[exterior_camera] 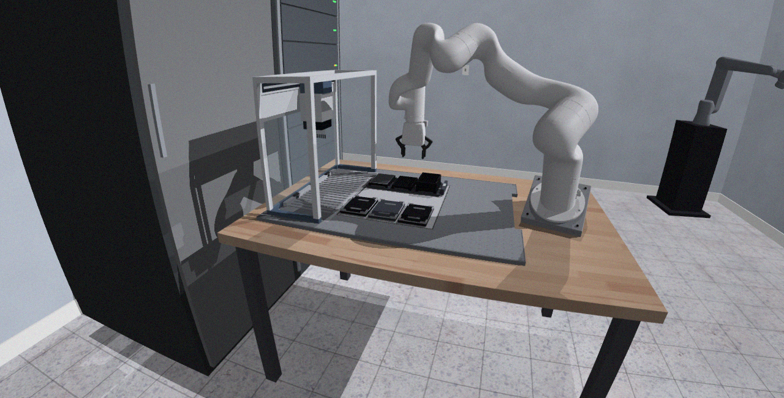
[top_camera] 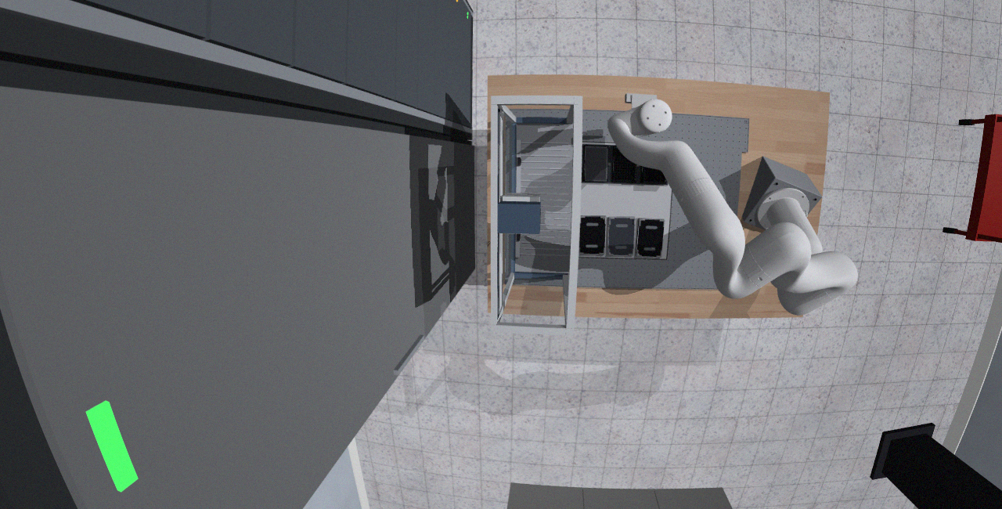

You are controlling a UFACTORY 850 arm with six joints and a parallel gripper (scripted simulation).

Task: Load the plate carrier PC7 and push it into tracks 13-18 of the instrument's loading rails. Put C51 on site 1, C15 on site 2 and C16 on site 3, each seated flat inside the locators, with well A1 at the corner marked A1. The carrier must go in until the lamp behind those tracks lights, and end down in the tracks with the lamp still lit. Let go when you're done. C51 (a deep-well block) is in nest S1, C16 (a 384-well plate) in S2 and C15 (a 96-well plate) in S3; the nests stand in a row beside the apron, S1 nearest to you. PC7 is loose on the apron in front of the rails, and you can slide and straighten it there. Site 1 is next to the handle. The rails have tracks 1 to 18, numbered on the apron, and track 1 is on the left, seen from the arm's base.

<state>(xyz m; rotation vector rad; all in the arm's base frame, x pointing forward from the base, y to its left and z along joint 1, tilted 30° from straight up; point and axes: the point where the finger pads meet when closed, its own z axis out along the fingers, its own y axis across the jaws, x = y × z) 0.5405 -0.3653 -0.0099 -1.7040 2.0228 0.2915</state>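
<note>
Wooden table (exterior_camera: pixel 548 280) on grey tiled floor (exterior_camera: pixel 416 351) (grey walls); pincer (exterior_camera: pixel 413 150) spread, holding nothing.

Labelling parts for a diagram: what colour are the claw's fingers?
Black fingers on a white arm; the exterior view shows them best.

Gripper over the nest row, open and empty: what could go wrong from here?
The gripper hangs open above the nest row; coming down on a low plate, a finger might clip the taller deep-well block beside it. The instrument's frame post stands close to the wrist's path.
</note>
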